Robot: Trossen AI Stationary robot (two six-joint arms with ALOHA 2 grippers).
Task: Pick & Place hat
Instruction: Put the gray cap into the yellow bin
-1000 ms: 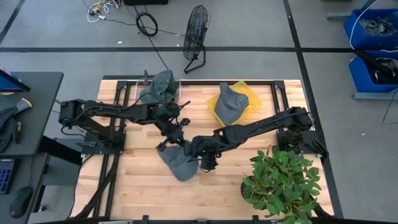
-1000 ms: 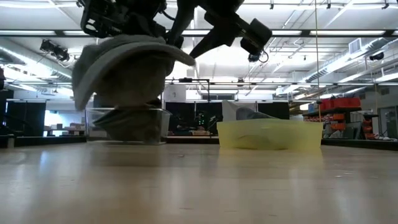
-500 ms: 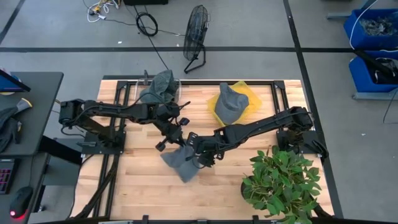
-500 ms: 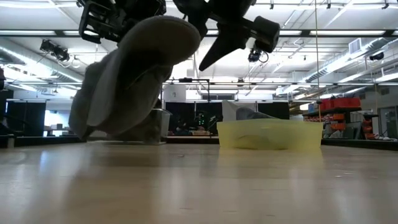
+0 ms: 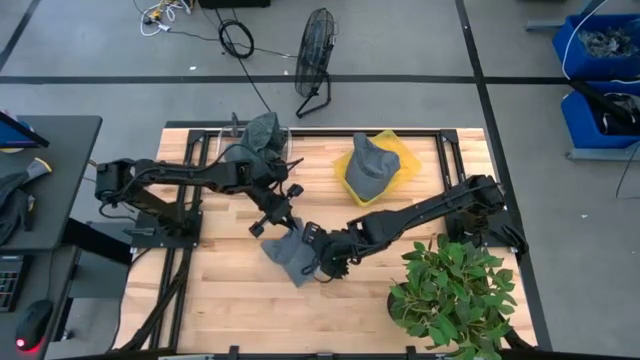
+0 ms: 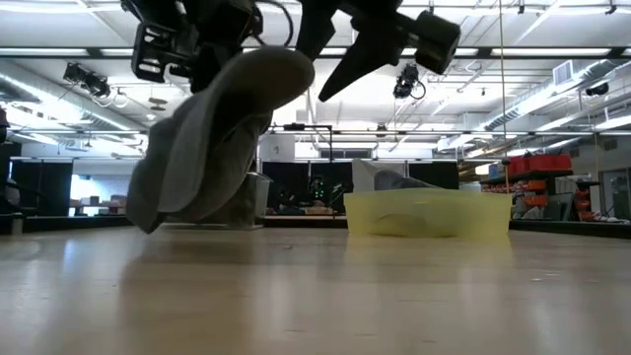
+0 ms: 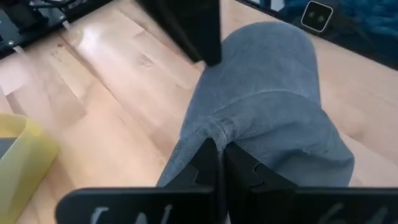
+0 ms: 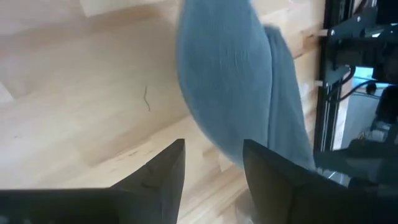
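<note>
Potted plant [image 5: 455, 290] sits at the near right edge of the surface [image 5: 230, 300]; grey hat [image 5: 288, 255] is held mid-surface by the left hand [image 5: 283, 224], fingers clenched on a fold of its fabric, so it hangs clear to be carried; its long axis is tilted, crown up by the hand, brim drooping toward the wood; right hand [image 5: 322, 262] is released, fingers spread just beside the hat; farther back, the yellow bin [image 5: 400, 152] already holds another hat, likely the drop target.

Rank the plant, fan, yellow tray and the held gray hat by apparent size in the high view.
1. Plant, clearly largest.
2. Yellow tray and fan look about alike; not ranking them.
3. Gray hat, held in the left claw, smallest.
</note>
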